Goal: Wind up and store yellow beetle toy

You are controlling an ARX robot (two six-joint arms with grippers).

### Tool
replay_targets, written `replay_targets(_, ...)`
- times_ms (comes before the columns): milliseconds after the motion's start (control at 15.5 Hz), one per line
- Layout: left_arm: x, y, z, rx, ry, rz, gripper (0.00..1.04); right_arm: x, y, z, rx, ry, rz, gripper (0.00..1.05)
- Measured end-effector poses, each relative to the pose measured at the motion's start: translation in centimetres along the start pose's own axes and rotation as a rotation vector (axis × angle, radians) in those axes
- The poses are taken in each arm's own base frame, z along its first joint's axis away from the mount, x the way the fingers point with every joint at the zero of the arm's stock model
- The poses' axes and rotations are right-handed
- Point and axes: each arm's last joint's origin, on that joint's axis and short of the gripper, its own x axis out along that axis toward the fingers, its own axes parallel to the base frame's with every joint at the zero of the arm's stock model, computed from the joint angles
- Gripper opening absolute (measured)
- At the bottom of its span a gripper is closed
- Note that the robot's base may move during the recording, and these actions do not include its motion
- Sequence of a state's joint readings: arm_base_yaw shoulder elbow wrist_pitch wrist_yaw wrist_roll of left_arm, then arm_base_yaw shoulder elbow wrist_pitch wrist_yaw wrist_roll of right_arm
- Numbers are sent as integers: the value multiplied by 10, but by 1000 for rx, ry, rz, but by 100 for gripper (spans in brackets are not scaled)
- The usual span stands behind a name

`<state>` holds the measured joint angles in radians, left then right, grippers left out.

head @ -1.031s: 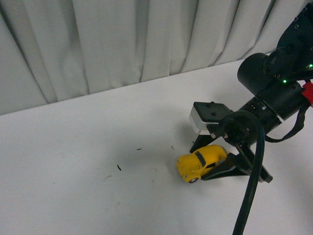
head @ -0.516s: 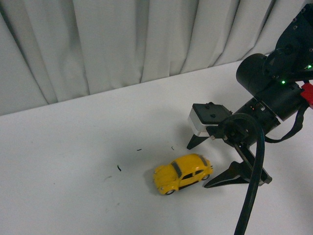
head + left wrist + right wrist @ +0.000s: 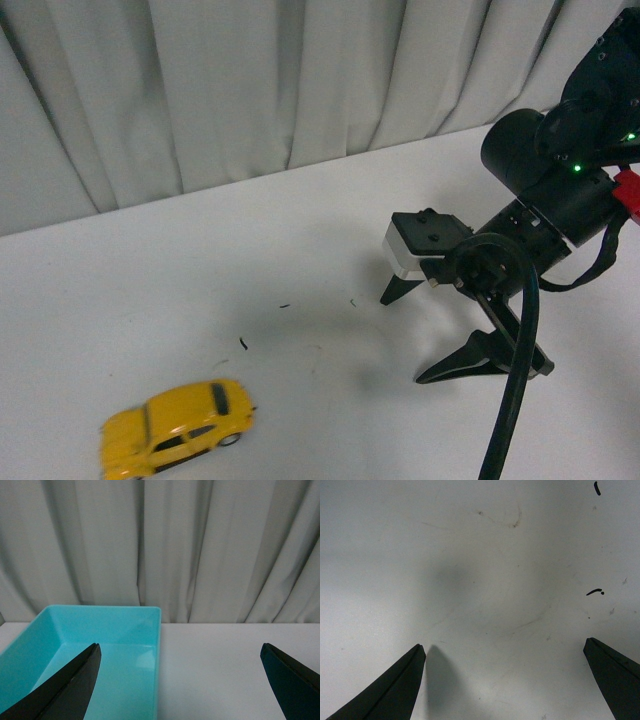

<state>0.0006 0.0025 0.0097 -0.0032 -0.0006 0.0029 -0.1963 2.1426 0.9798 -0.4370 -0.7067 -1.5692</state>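
Yellow beetle toy point(image 3: 175, 440) had rolled away from the right gripper point(image 3: 402, 340), from between its fingers half a second ago to the front view's lower left.

Toy sat on the white table point(image 3: 150, 300), nose toward the left, outline blurred, apparently on its wheels. Right of it were small dark marks point(image 3: 243, 343), then bare table, then the right gripper, well apart from the toy, fingers spread wide with nothing between them, tips down near the surface. Left wrist view showed the left gripper point(image 3: 179, 649) also spread and empty, facing a teal bin point(image 3: 100, 625) in front of the curtain point(image 3: 200, 545); bin looked empty.
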Motion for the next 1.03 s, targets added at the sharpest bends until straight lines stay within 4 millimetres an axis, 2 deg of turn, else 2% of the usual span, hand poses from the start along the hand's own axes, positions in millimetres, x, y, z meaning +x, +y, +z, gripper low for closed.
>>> replay_targets(838, 0, 0, 0, 0, 0, 0, 98, 0, 0, 3, -27, 13, 5, 98)
replay_targets(1031, 0, 0, 0, 0, 0, 0, 98, -1, -3, 16, -96, 47, 58, 98)
